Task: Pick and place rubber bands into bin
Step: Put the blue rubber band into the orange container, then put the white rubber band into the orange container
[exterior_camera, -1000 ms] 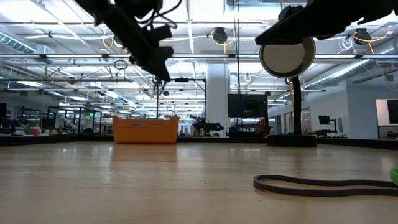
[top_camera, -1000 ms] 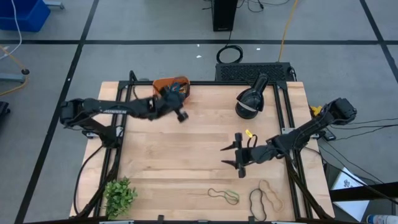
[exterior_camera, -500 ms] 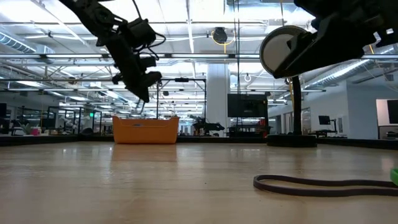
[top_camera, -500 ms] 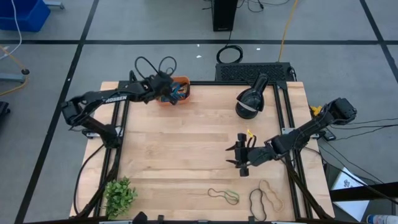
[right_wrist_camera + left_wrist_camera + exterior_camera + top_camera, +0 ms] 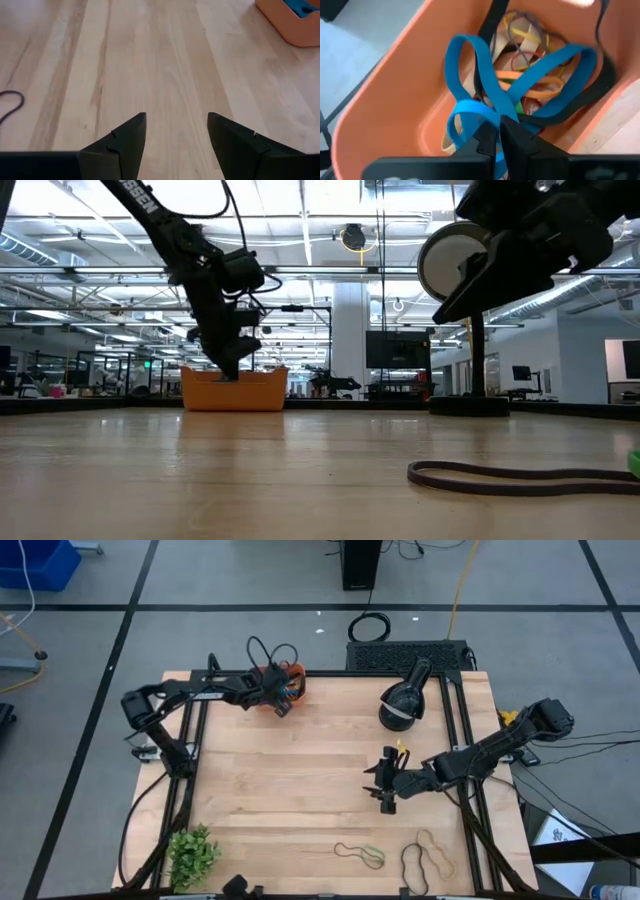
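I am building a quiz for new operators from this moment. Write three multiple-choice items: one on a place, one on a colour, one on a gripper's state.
1. Where is the left gripper?
A. over the shallow orange plastic bin
B. beside the small green plant
C. at the table's middle

2. What colour is the rubber band pinched in it?
A. tan
B. blue
C. green

3. How is the right gripper?
A. shut on a band
B. open, holding nothing
C. out of view

A: its wrist view looks into the bin. B: a blue loop sits between its fingers. B: its fingers stand apart over bare wood.
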Tool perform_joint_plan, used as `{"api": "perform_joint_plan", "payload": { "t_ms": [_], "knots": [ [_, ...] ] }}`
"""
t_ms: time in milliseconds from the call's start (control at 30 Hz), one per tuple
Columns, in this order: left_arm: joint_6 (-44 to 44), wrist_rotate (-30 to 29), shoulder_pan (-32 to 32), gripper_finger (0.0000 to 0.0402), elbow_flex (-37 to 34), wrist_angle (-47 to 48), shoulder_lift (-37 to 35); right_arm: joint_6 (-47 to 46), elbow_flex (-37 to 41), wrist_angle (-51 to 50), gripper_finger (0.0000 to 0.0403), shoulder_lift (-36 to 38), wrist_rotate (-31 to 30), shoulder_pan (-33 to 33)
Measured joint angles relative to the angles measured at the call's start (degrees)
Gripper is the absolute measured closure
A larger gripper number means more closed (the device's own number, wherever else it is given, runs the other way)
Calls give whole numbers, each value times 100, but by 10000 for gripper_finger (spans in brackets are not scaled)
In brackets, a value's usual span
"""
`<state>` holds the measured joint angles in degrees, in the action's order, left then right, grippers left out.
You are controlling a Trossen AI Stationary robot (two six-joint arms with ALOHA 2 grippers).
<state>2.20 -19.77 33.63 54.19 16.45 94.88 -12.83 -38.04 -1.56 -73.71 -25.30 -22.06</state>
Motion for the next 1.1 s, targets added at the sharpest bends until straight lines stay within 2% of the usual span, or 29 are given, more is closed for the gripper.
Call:
{"api": "perform_joint_plan", "payload": {
  "t_ms": [333, 467, 600, 733, 867, 1000, 1100],
  "knots": [
    [48, -13, 0, 360, 0, -59, -1, -339, 0, -2, 202, 0, 7, -187],
    [50, 24, 0, 359, 0, 38, 1, -381, 0, -7, 202, 36, 464, -420],
    [78, 26, 0, 339, 0, 159, 1, -533, -156, -243, 202, 46, 450, -613],
    [147, 24, 0, 283, 0, 185, 1, -512, -536, -936, 202, 46, 430, -701],
    [96, 28, -4, 230, 0, 183, 1, -665, -954, -2136, 202, 46, 451, -697],
    [294, 44, -12, 199, 0, 174, -4, -1532, -1222, -3446, 202, 46, 924, -739],
    [335, 44, -31, 187, 0, 94, -12, -2365, -1244, -3972, 202, 40, 1434, -923]
  ]
}}
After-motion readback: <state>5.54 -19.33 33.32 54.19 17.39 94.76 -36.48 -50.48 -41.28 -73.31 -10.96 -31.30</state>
